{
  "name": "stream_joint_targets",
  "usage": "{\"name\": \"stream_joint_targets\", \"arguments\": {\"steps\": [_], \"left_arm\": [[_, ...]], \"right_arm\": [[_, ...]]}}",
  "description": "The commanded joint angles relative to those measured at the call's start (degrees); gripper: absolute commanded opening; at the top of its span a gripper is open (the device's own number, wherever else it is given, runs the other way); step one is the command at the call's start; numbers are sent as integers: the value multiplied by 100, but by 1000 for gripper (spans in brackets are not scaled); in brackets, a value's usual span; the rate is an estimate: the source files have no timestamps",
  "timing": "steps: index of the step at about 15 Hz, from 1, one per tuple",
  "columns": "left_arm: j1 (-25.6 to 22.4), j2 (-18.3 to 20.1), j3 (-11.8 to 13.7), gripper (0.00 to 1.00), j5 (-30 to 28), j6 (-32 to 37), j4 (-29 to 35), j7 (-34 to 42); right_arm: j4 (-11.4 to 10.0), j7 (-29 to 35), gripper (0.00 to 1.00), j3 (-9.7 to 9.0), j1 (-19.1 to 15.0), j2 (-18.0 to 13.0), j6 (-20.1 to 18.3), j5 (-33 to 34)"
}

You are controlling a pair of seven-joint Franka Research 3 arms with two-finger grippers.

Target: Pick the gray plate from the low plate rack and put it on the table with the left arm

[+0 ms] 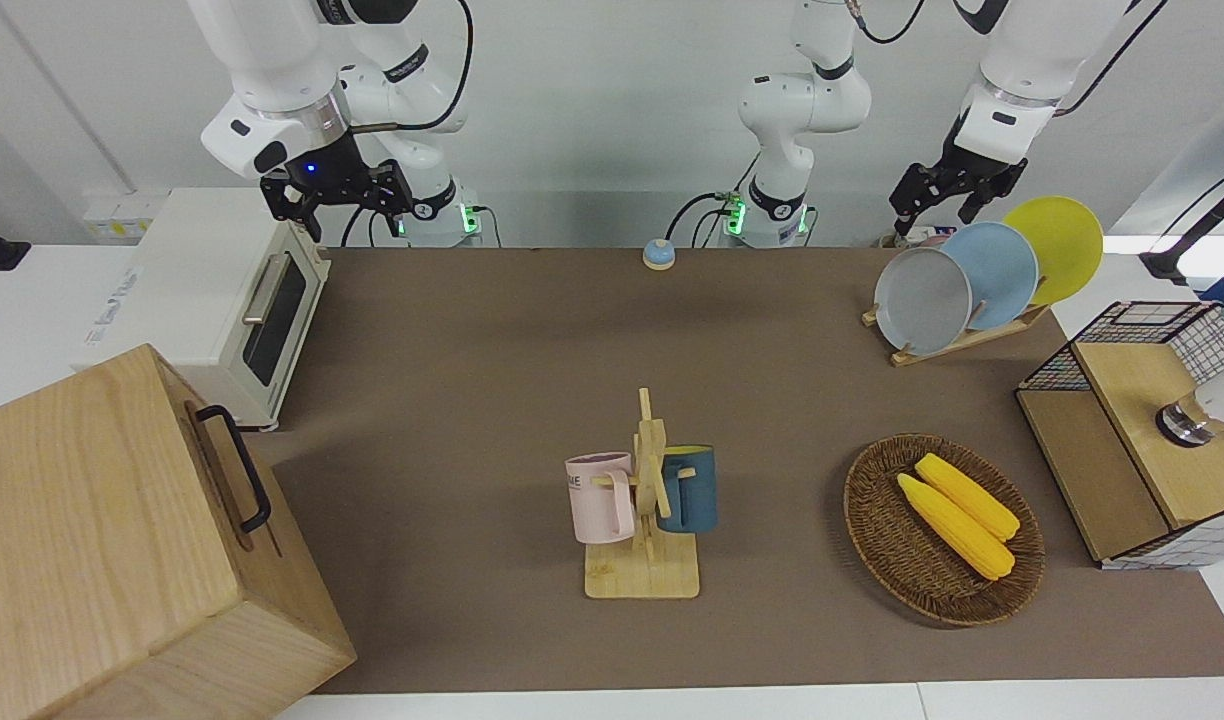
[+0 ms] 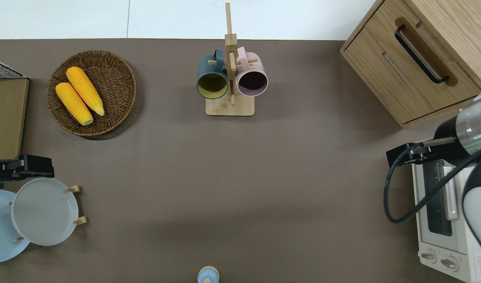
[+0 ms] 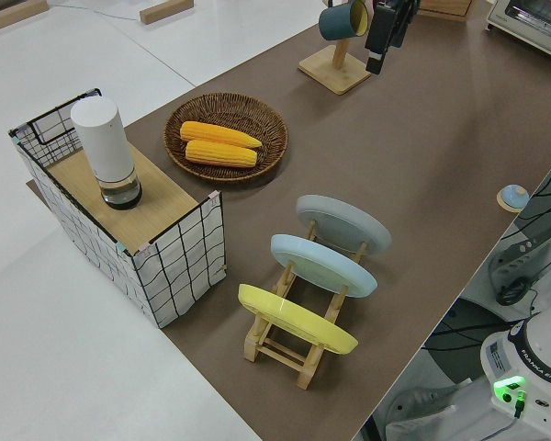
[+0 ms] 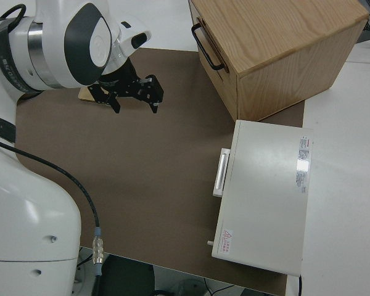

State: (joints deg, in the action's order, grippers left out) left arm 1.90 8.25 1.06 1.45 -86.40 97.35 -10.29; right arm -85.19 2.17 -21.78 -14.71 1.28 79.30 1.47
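Note:
The gray plate (image 1: 922, 300) leans in the slot of the low plate rack (image 1: 972, 338) that is closest to the table's middle, at the left arm's end of the table (image 1: 472, 330). It also shows in the overhead view (image 2: 44, 211) and in the left side view (image 3: 342, 223). My left gripper (image 1: 932, 210) is open and empty, up in the air. In the overhead view the left gripper (image 2: 36, 168) is over the table just off the gray plate's upper rim. My right gripper (image 4: 135, 106) is open and parked.
A light-blue plate (image 1: 997, 273) and a yellow plate (image 1: 1057, 245) stand in the same rack. A wicker basket (image 1: 872, 530) with corn, a wire crate (image 1: 1142, 430), a mug stand (image 1: 644, 500), a wooden cabinet (image 1: 102, 540), a toaster oven (image 1: 202, 300) and a small bell (image 1: 658, 254) are on the table.

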Motion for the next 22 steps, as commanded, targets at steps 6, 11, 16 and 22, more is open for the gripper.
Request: {"name": "stream_joint_targets", "arguments": {"steps": [6, 11, 16, 22], "left_arm": [[249, 36, -36, 998, 1251, -44, 582, 18], [205, 247, -27, 995, 2111, -544, 1689, 115], [162, 169, 543, 995, 2684, -940, 2481, 124], [153, -200, 790, 794, 2659, -958, 2675, 53]], "right_arm": [[55, 73, 983, -134, -147, -14, -82, 38], [55, 73, 983, -134, -147, -14, -82, 38], [55, 73, 983, -134, -147, -14, -82, 38], [55, 73, 983, -134, -147, -14, -82, 38]]}}
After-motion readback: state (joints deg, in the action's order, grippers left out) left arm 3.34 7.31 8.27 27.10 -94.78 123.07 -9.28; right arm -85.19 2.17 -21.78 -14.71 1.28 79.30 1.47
